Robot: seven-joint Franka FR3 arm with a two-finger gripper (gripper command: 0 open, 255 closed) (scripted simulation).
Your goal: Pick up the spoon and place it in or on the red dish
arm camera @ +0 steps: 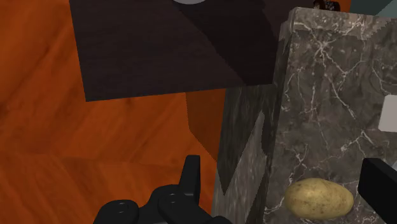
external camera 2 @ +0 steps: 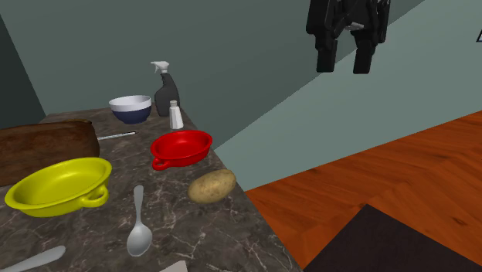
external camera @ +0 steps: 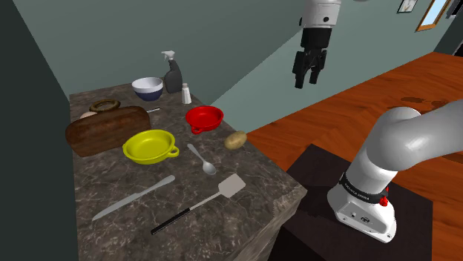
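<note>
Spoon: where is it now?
Shoulder view: spoon lies on the counter between the yellow dish and the potato, nearer the camera than the red dish.

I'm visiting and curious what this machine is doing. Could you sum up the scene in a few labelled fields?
Tool: black two-finger tool, open, empty, high above the wooden floor beside the dark marbled counter
Spoon: grey spoon lying flat on the counter, near the brown potato
Red dish: round red handled dish, empty, apart from the spoon
Progress: spoon not yet picked up
</note>
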